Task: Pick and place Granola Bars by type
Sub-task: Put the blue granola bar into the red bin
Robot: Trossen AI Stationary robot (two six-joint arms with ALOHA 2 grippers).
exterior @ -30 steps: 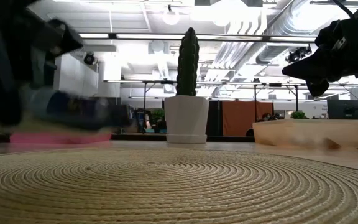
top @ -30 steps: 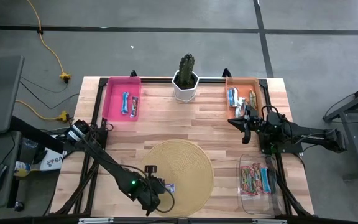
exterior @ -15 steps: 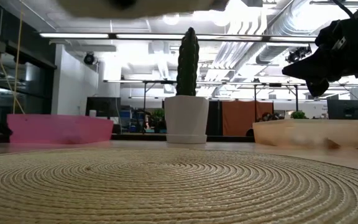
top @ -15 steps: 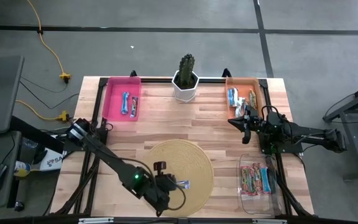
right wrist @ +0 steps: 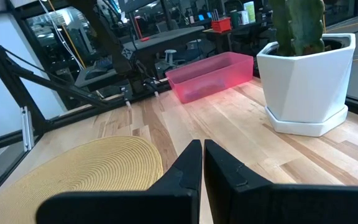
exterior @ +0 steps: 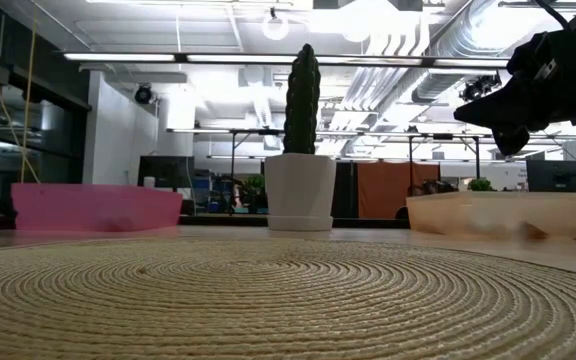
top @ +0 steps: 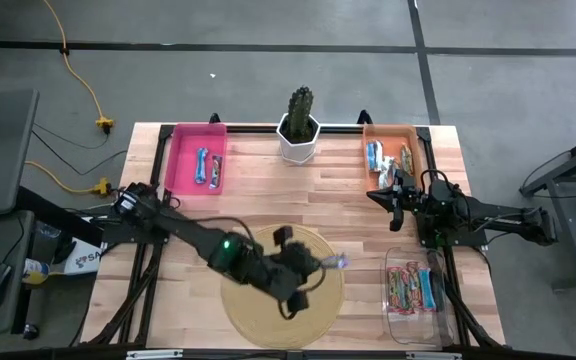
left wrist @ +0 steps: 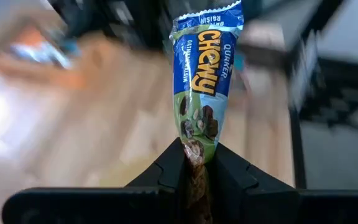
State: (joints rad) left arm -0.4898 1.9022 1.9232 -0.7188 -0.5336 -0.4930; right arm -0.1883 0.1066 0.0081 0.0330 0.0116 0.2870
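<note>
My left gripper (top: 326, 263) hangs above the right part of the round woven mat (top: 268, 300), shut on a blue-and-green granola bar (left wrist: 205, 68), which shows small in the high view (top: 338, 262). Two bars (top: 208, 168) lie in the pink bin (top: 178, 150) at the far left. More bars (top: 388, 157) lie in the orange bin (top: 414, 140) at the far right, and several (top: 413, 288) in the clear bin (top: 392, 325) at the near right. My right gripper (top: 378, 196) waits shut just in front of the orange bin. My left gripper pinches one end of the bar's wrapper (left wrist: 195, 149) between its two fingers. The rest of the bar sticks out forward past the fingertips, in line with them. The bar is lifted clear of the mat and touches nothing else.
A white pot with a cactus (top: 299, 135) stands at the middle of the far edge, between the pink and orange bins. The bare wooden tabletop (top: 268, 200) lies between the mat and the bins. My right arm (top: 468, 215) reaches in from the table's right edge.
My left gripper has risen from the mat's near edge and swung toward the table's right and far side, carrying the bar. The bar, which was down at the mat, now hangs clear above the mat's right part. My right arm has kept still.
</note>
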